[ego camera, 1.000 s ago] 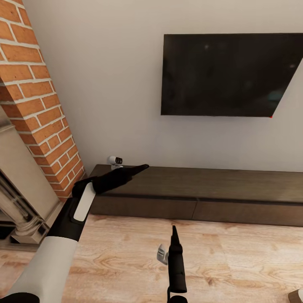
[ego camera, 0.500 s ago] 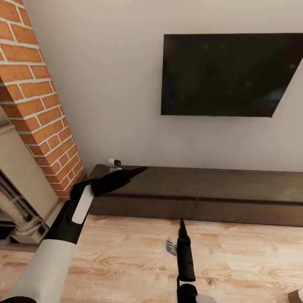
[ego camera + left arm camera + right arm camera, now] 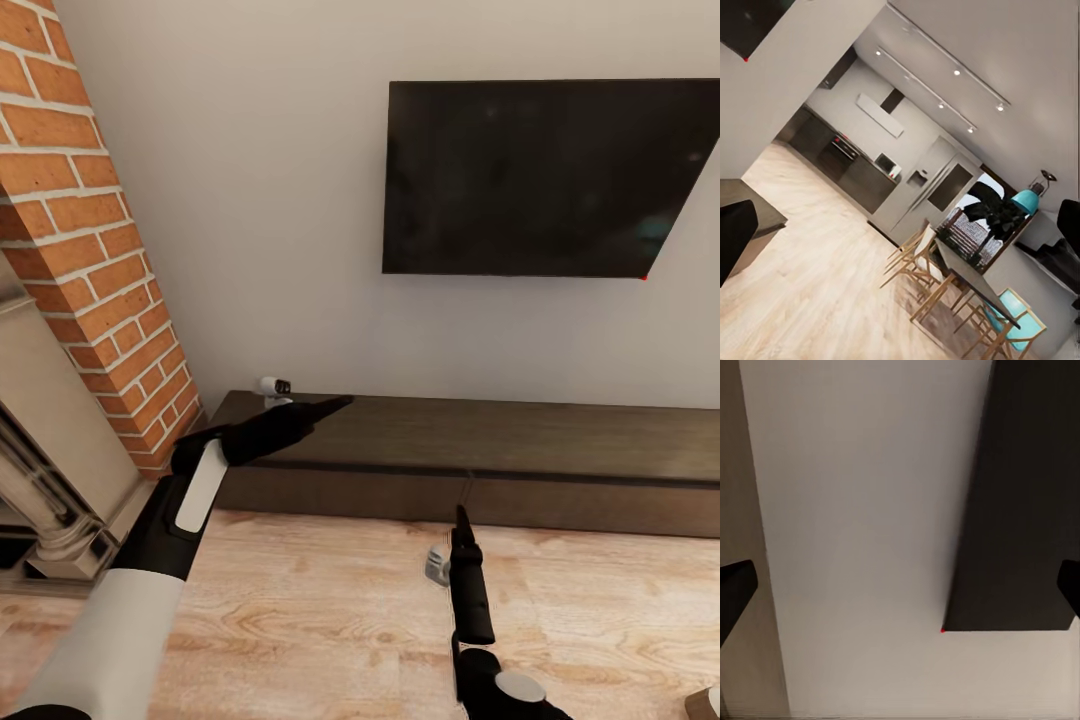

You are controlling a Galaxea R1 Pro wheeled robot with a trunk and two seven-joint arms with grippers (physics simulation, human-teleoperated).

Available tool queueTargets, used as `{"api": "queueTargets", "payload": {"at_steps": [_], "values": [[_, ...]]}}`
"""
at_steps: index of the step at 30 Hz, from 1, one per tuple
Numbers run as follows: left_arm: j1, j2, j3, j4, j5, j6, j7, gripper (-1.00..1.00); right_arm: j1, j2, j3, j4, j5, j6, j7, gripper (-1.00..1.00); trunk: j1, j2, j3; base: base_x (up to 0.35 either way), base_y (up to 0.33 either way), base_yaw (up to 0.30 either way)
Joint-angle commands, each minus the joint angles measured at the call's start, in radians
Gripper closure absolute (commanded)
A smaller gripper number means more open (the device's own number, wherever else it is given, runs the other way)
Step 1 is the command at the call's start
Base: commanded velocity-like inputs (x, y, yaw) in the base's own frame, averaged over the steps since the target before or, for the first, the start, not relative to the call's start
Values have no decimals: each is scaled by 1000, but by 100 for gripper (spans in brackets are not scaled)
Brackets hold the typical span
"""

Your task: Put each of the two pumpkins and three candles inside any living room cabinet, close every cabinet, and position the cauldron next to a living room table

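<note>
The cabinet, drawers closed, lies just ahead of the right gripper and beyond the left gripper. Both grippers are spread open and hold nothing.

The long low dark brown cabinet stands on the light plank floor, drawers shut.

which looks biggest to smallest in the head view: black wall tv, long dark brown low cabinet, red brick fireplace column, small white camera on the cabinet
1. Black wall TV
2. Long dark brown low cabinet, close to the TV
3. Red brick fireplace column, cut off by the frame, so unsure
4. Small white camera
</note>
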State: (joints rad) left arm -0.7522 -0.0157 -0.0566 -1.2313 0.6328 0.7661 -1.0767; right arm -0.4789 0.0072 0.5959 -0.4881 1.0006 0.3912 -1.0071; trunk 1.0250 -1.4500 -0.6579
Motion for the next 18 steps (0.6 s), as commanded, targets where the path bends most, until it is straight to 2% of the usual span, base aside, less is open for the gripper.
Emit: {"api": "queueTargets", "payload": {"at_steps": [1, 4, 5, 14, 18], "values": [[0, -4, 0, -1, 0, 0, 2, -100, -6, -6, -6, 6, -1, -6, 0, -100, 0, 0, 0, 0, 0, 0], [0, -7, 0, -1, 0, -1, 4, -100, -23, -23, -23, 23, -1, -23, 1, -100, 0, 0, 0, 0, 0, 0], [1, -7, 0, 0, 0, -1, 3, -100, -39, -34, -84, 73, -1, -51, 1, -100, 0, 0, 0, 0, 0, 0], [1, -7, 0, 4, 2, -25, 3, -100, -41, -31, -81, 88, 10, -64, 1, -100, 0, 0, 0, 7, 0, 0], [1, -7, 0, 4, 1, -26, 2, -100, -41, -30, -78, 98, 12, -66, 1, -100, 0, 0, 0, 240, 0, 0]]}}
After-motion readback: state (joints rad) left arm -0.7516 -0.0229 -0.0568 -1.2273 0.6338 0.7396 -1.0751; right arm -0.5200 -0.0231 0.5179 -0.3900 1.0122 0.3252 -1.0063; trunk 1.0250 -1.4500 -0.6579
